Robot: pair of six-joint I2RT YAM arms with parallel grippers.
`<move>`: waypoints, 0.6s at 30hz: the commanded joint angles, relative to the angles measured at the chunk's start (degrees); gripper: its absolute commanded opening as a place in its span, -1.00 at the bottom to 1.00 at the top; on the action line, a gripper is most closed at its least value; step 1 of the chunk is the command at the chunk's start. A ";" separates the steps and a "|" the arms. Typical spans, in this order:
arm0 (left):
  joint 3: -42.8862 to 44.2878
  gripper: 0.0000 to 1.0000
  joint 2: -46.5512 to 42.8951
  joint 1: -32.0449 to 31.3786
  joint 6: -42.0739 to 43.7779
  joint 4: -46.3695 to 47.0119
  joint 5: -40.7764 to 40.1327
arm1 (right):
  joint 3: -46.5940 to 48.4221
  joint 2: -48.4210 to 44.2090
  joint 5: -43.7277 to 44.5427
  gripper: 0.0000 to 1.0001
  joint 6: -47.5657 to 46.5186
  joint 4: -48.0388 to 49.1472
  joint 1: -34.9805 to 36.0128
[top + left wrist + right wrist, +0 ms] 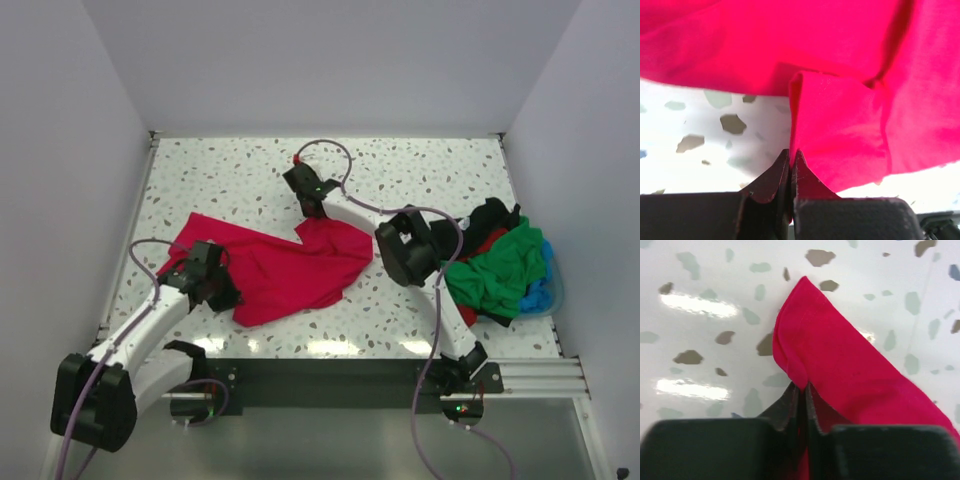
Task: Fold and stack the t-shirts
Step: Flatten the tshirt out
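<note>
Top external view, nearest first: the left gripper [207,272] is clamped tight on the crimson shirt [290,265], at the end farthest from the basket [545,292] (no gap on its wrist view, cloth in the pinch). The shirt lies spread, long axis running toward the basket and stopping short of it. Farther back, the right gripper [312,198] is closed on a far-edge corner. The cloth stretches between them. Count: one crimson shirt out; one green shirt [497,265], one black shirt, one red shirt and one blue shirt heaped on the one basket.

Speckled terrazzo table [250,170], 3 white walls [330,60], light blue basket [541,293] at table's right edge.
</note>
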 commanded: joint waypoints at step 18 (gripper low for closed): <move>57.13 -1.00 -4.33 -0.31 6.65 -12.67 6.60 | -7.05 -52.74 27.74 -1.00 1.72 -19.84 -2.56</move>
